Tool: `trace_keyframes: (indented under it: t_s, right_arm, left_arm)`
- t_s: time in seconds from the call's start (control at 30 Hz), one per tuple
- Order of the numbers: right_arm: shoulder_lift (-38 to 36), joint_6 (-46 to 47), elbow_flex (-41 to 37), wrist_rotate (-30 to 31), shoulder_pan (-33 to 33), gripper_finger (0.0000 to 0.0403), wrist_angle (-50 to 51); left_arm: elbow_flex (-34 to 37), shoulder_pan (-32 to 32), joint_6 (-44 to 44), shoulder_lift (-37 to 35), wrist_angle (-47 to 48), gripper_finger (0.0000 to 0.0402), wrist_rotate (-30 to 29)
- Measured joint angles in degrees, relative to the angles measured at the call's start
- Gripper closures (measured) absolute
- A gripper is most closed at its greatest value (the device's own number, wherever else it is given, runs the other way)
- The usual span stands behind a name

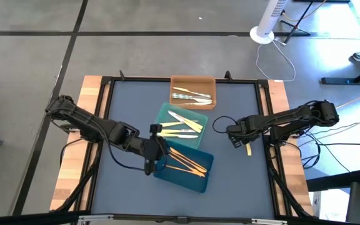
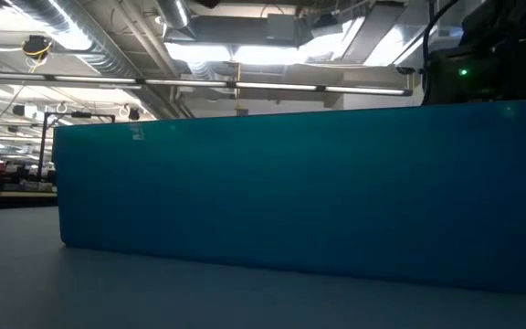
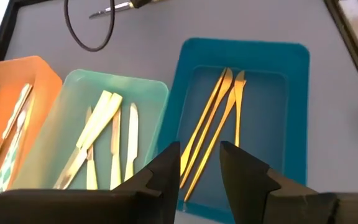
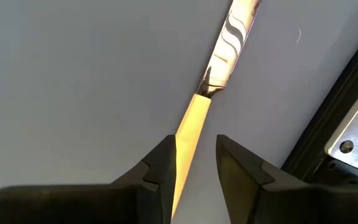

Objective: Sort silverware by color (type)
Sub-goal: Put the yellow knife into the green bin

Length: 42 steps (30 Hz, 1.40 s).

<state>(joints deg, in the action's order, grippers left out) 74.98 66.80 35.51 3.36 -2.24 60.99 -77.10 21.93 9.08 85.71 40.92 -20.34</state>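
Three trays stand mid-table. Silverware with mixed handles lies in the orange tray (image 1: 192,81). Pale yellow pieces (image 3: 107,140) lie in the teal-green tray (image 1: 165,115), and orange-tan pieces (image 3: 213,121) in the dark blue tray (image 1: 167,172). My left gripper (image 3: 201,152) hangs open and empty over the blue tray's near left end (image 1: 150,166). My right gripper (image 4: 196,146) stands open near the table's right edge (image 1: 241,142), pointing down. One pale yellow utensil (image 4: 194,118) lies flat on the mat (image 1: 249,149), its end between the right fingers and close to one of them.
A black cable loop (image 1: 220,125) hangs above the mat between the trays and my right gripper. The dark frame rail (image 4: 328,124) runs close beside the loose utensil. In the low view the blue tray's wall (image 2: 290,192) fills the picture. Bare mat lies near left and near right.
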Motion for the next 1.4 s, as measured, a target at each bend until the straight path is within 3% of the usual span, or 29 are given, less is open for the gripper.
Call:
trace_keyframes:
  t_s: [0.4,1.17,1.4]
  right_arm:
    - [-0.15,0.23,-4.64,-1.01,0.00,0.0299,-6.66]
    - [-0.02,0.17,-4.87,-0.83,-0.02,0.0299,-7.08]
    - [-0.02,0.18,-4.90,-0.78,0.00,0.0340,-7.35]
  left_arm:
    - [0.66,0.00,0.00,0.00,-2.13,0.0296,0.46]
    - [0.66,0.02,-0.50,-0.16,-0.41,0.0296,0.10]
    - [0.66,-0.02,-0.66,-0.94,0.37,0.0296,-0.12]
